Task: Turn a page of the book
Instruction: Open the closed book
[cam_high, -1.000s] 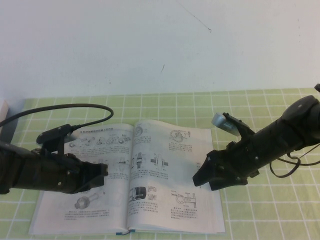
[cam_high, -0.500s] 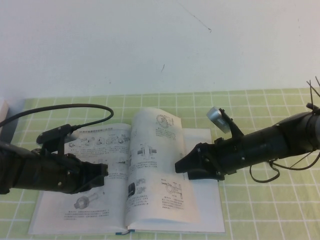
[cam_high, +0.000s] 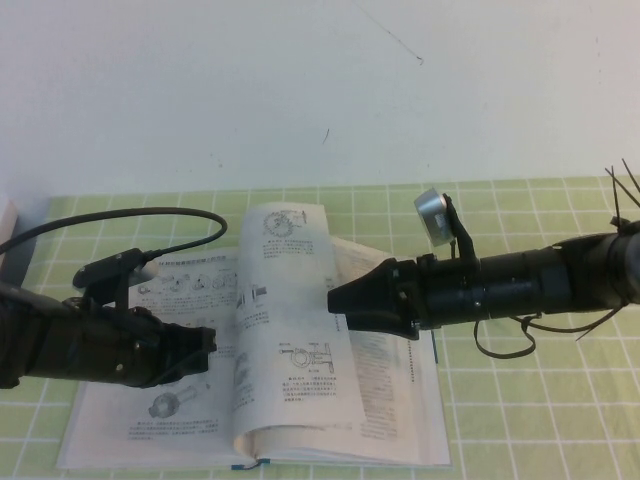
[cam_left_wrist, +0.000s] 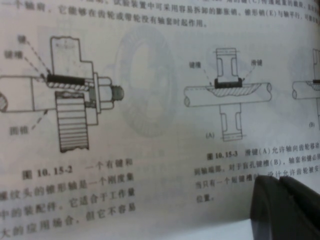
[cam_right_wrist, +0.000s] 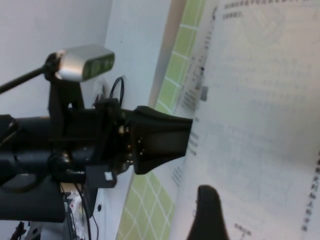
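Observation:
The book (cam_high: 390, 430) lies open on the green mat. Its page (cam_high: 290, 320) with part drawings stands up curved over the spine. My right gripper (cam_high: 335, 300) looks shut; its tip is against the page's back, apart from the book's right side below. In the right wrist view one fingertip (cam_right_wrist: 207, 212) shows against the page's back (cam_right_wrist: 260, 100). My left gripper (cam_high: 207, 345) is shut and lies low over the book's left page. In the left wrist view its fingers (cam_left_wrist: 282, 200) are together just above printed diagrams (cam_left_wrist: 150, 125). The left gripper also shows in the right wrist view (cam_right_wrist: 186, 136).
A green grid mat (cam_high: 520, 400) covers the table, with a white wall behind. A black cable (cam_high: 150, 215) loops from the left arm over the mat behind the book. A pale object (cam_high: 8, 215) sits at the far left edge.
My right gripper has moved left across the book, and the page has risen from flat on the right side to standing over the spine. The left arm has not moved.

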